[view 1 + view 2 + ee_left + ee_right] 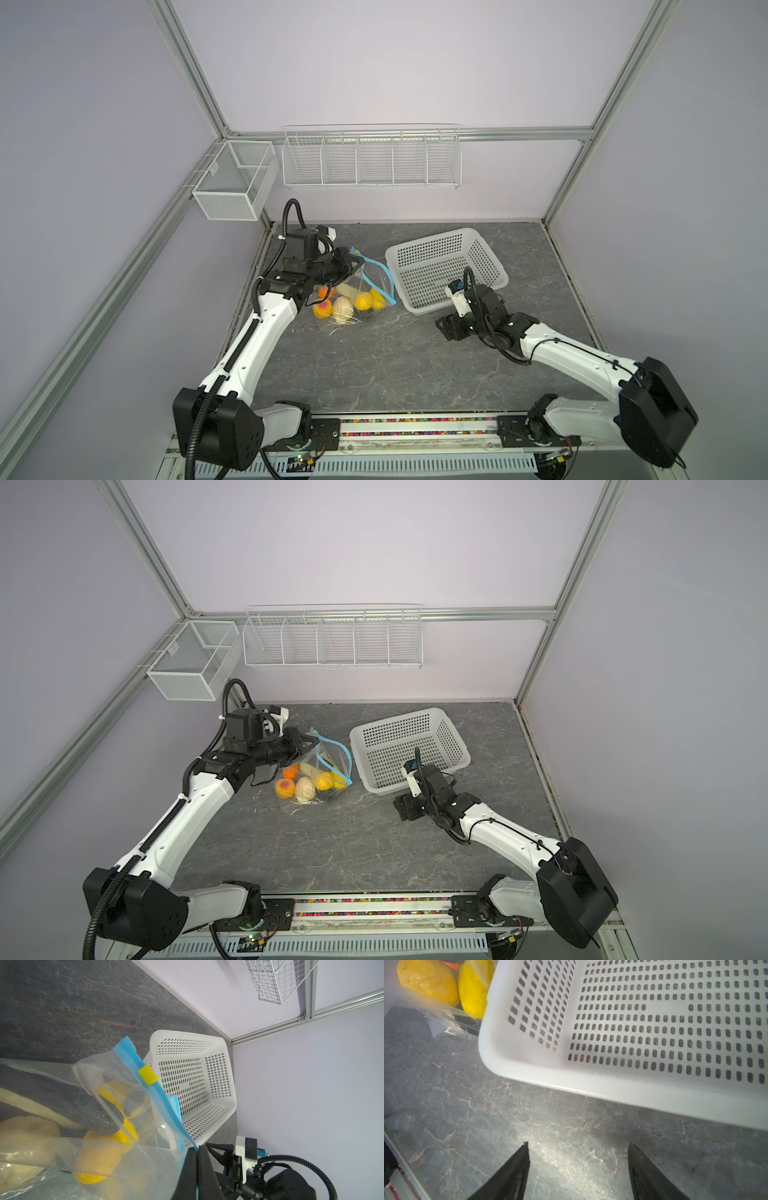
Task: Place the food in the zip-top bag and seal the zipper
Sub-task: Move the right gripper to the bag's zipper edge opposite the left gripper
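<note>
Clear crinkly plastic fills the middle-left of both top views: the zip-top bag (372,286) sits on the dark grey stone-look surface (395,365), just left of a white perforated basket (486,253). Your left claw (357,262) is closed tight on the bag's mouth edge, holding that edge raised while the bag's lower part rests on the surface. In the left wrist view, the black fingers (189,1178) pinch the light-blue zipper (129,1055) flat between them. A small yellow slider (148,1075) sits on the strip, near its free end and away from the pinch. A second run of blue strip shows behind the first, apart from it, so the mouth is open at least partly.

The food (343,309) lies inside the bag, seen through the plastic: two orange round pieces at the left, a cream-white ridged piece and a long pale piece in the middle, an orange-yellow round one and a bright yellow piece at the right. The pieces are bunched together, touching.

Your right claw (451,328) hangs low over bare surface just on the near side of the basket's front rim, well apart from the bag. In the right wrist view its jaws stand wide with nothing between them. On the back wall you have a white wire rack (372,162) and, at the left corner, a white mesh box (232,183).
</note>
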Robot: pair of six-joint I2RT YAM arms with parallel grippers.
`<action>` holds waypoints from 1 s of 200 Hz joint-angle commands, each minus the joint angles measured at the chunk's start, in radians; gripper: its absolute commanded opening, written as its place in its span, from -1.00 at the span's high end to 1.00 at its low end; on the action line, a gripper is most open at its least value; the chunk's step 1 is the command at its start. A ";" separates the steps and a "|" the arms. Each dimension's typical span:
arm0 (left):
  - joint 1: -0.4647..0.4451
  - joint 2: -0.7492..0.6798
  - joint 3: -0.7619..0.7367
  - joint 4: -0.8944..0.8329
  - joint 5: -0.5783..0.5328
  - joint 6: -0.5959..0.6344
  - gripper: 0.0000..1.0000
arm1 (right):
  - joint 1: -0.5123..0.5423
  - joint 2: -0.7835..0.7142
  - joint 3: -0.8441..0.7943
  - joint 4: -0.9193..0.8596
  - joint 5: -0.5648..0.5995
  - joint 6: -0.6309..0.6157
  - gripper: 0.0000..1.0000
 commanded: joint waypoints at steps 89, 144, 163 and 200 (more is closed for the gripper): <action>0.006 -0.019 0.026 0.008 -0.016 0.003 1.00 | -0.081 0.361 0.250 0.269 0.079 -0.107 -0.45; 0.006 -0.008 0.042 -0.021 -0.016 0.026 1.00 | -0.110 0.502 0.397 0.297 0.022 -0.082 -0.43; 0.005 -0.019 0.025 -0.004 -0.020 0.023 1.00 | -0.112 0.528 0.418 0.320 0.015 -0.075 -0.44; 0.008 -0.025 0.013 -0.006 -0.022 0.029 1.00 | -0.116 0.594 0.504 0.316 0.004 -0.075 -0.43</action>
